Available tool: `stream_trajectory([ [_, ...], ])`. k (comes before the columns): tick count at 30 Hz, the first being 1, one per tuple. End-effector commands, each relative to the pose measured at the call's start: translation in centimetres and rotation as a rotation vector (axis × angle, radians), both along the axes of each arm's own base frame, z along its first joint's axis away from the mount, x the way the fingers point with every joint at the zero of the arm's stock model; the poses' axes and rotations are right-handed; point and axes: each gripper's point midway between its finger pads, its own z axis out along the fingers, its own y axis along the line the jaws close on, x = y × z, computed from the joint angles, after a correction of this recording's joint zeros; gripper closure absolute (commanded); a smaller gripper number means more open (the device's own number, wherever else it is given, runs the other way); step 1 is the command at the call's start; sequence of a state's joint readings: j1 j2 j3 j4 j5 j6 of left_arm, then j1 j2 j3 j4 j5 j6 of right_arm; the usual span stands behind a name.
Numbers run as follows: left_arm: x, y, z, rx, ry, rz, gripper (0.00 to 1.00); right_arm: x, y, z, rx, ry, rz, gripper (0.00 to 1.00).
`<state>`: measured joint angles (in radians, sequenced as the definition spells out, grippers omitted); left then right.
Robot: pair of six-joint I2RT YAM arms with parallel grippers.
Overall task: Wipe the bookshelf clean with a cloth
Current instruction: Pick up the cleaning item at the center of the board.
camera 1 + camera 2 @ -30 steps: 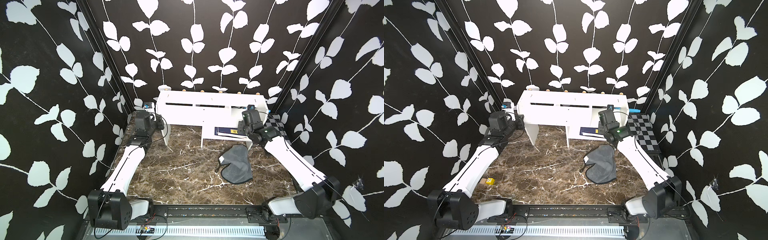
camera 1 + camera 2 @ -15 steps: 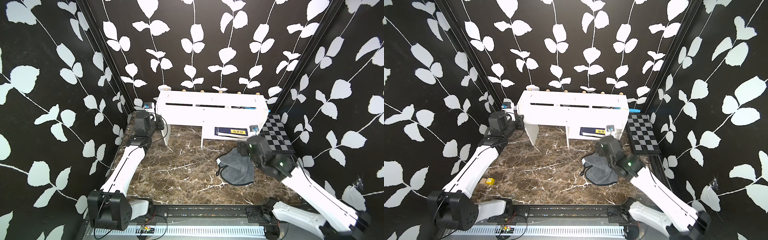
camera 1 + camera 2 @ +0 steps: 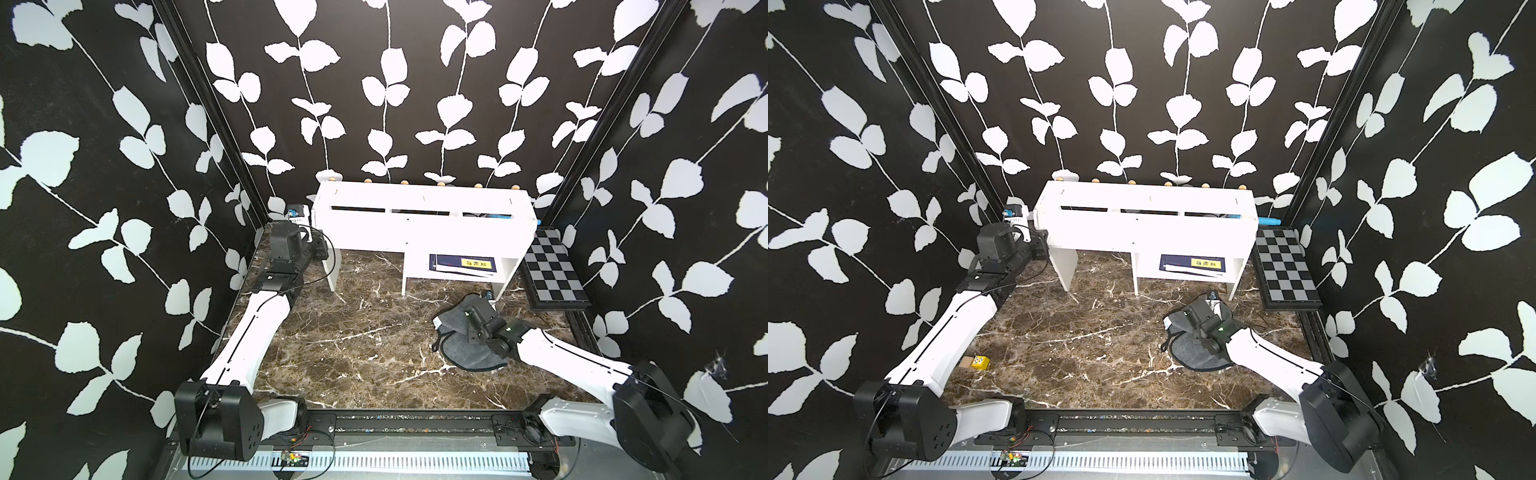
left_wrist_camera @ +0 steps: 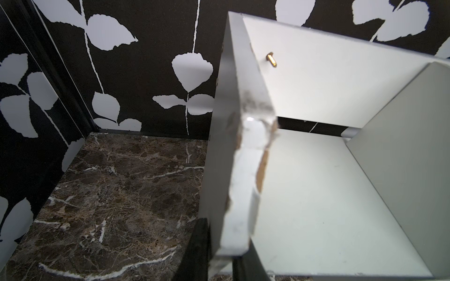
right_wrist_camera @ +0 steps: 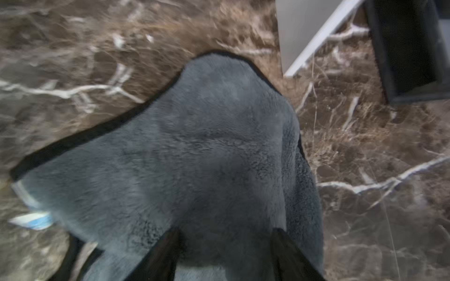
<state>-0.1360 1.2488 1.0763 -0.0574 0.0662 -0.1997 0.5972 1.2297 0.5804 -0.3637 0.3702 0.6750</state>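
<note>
Left gripper (image 3: 323, 246) at far left, jaws pinching the side panel of the white bookshelf (image 3: 422, 226), bookshelf standing against the back wall, grey cloth (image 3: 449, 327) lying on the marble tabletop (image 3: 365, 332) near the bookshelf's right leg, right gripper (image 5: 226, 243) over it, jaws spread.

No text can be read; a yellow label (image 3: 476, 263) on the dark blue booklet (image 3: 446, 261) inside the bookshelf (image 3: 415, 232) bears dark characters, too small to read.
</note>
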Motion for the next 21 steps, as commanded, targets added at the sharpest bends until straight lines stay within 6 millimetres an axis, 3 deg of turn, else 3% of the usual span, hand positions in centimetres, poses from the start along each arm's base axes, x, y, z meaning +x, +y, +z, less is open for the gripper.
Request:
stream_trajectory([
  [1,-1.4,-2.1,2.6,-0.120,-0.048,-0.078,1.00,0.8,1.0,-0.8,0.138,-0.024,-0.019,0.49],
  [3,-1.3,-2.2,2.5,-0.124,-0.045,-0.080,1.00,0.6,1.0,-1.3,0.137,-0.007,-0.012,0.64],
  [5,-1.2,-2.2,2.4,-0.123,-0.042,-0.077,1.00,0.6,1.0,-1.3,0.120,0.007,0.000,0.93],
  [6,-1.2,-2.2,2.4,-0.123,-0.042,-0.077,1.00,0.7,1.0,-0.9,0.110,0.006,0.006,1.00],
  [7,-1.2,-2.2,2.4,-0.123,-0.041,-0.078,1.00,0.7,1.0,-0.2,0.102,0.004,0.016,1.00],
  [9,-1.3,-2.2,2.4,-0.123,-0.043,-0.078,1.00,1.1,1.5,3.1,0.102,-0.052,0.063,1.00],
  [10,-1.3,-2.1,2.4,-0.123,-0.043,-0.076,1.00,1.6,1.8,5.9,0.099,-0.115,0.091,1.00],
  [11,-1.2,-2.1,2.3,-0.122,-0.042,-0.075,1.00,2.2,2.1,10.2,0.093,-0.212,0.127,1.00],
  [16,-1.3,-2.2,2.4,-0.130,-0.043,-0.079,1.00,4.2,1.7,27.0,0.038,-0.556,0.198,1.00],
  [19,-1.2,-2.3,2.4,-0.132,-0.040,-0.082,1.00,6.5,2.6,35.0,-0.017,-0.708,0.233,1.00],
  [21,-1.2,-2.3,2.3,-0.131,-0.041,-0.081,1.00,8.7,3.7,39.2,-0.060,-0.810,0.249,1.00],
])
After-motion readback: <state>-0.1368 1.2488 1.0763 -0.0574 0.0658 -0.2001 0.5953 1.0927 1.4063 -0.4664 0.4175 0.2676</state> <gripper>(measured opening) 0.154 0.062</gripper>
